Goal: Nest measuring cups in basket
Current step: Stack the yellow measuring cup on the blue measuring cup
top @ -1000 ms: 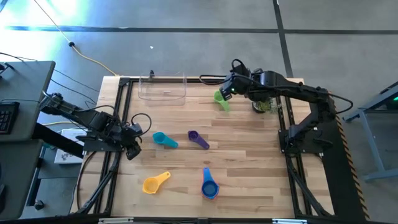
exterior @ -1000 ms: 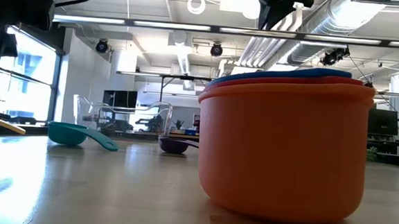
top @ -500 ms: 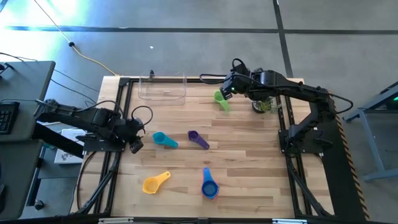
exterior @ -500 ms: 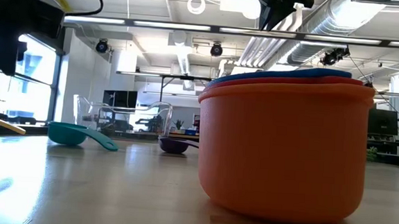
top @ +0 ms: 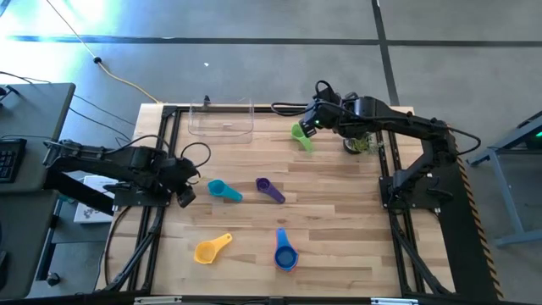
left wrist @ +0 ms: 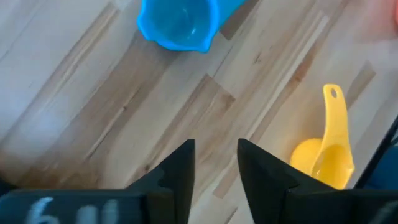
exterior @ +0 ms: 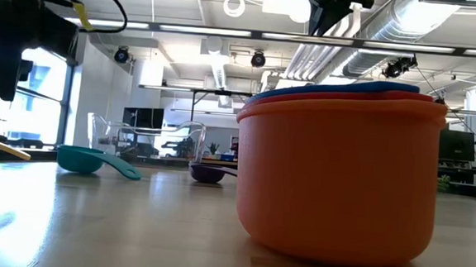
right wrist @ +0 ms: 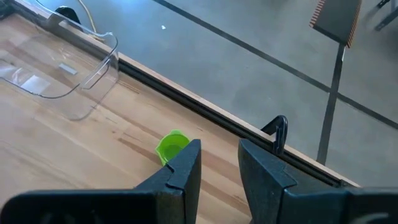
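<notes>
Currently basket (top: 221, 119) holds no cups; blue cup (top: 285, 255) nests in orange cup (exterior: 338, 181)

Overhead view bright and even, daylight glare streak on floor (top: 93, 25) at top left; soft short shadows under the cups on the counter (top: 339, 220). Low view strongly backlit: ceiling lamps (exterior: 236, 2) and window (exterior: 41, 97) blown out, left arm (exterior: 21, 21) a dark silhouette. Orange cup (exterior: 334, 181) close to lens, slightly soft, faint sheen on counter in front. Left wrist view blurry, teal cup (left wrist: 177, 23) and yellow cup (left wrist: 323, 152) soft-edged, the tool's fingers (left wrist: 177, 177) dark and unfocused. Right wrist view sharper, clear basket (right wrist: 93, 81) shows highlights on its rim.
</notes>
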